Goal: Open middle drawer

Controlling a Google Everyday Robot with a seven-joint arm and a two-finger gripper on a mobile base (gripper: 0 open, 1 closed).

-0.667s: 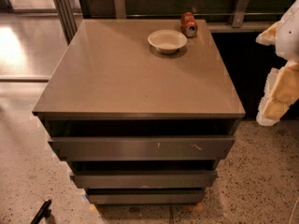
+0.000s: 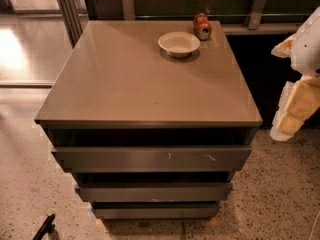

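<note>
Showing as a white and yellow padded hand at the right edge, the gripper [image 2: 44, 227] hangs high over the speckled terrazzo floor [image 2: 280, 194]. It is open. It holds nothing visible and touches no part of the cabinet.

White and yellow padded gripper at the right edge, apart from the cabinet's side.

Grey-brown three-drawer cabinet [image 2: 140, 79] centre frame. The middle drawer [image 2: 154, 191], a plain grey-brown flat front without a handle, sits between the widest top drawer front with pale scratch marks [image 2: 152, 159] and the narrowest bottom drawer front [image 2: 155, 212]. Dark gaps above each front. The middle drawer lies to the left of the gripper and lower in frame, well apart from it; its right end is the nearest part.

On the cabinet top, far side: cream-coloured round bowl [image 2: 179, 43], upright. Just beside it, toward the back right, a red and orange drink can [image 2: 202, 26] lying on its side.
</note>
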